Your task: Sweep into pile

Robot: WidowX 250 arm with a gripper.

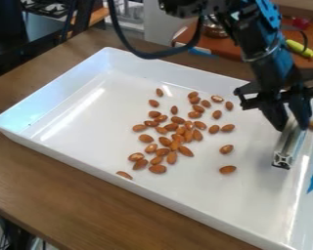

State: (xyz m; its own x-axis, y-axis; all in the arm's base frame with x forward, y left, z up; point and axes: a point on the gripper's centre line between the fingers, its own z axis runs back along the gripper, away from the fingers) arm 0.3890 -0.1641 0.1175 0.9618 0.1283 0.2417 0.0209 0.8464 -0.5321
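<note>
While nr almonds (pixel 189 125) in tray (pixel 87 132), gripper (pixel 288 121) w/ metal bar (pixel 288 146)

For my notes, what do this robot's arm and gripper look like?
The arm is black, with bright blue patches, dark spots on the upper one, and a thin silvery band lower down. A thick, dark cable loops beside it. The gripper is black, with angular side parts and two tapering fingers.

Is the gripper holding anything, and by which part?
Yes, the black two-finger gripper holds a silver metal bar by the part farther from the camera.
</note>
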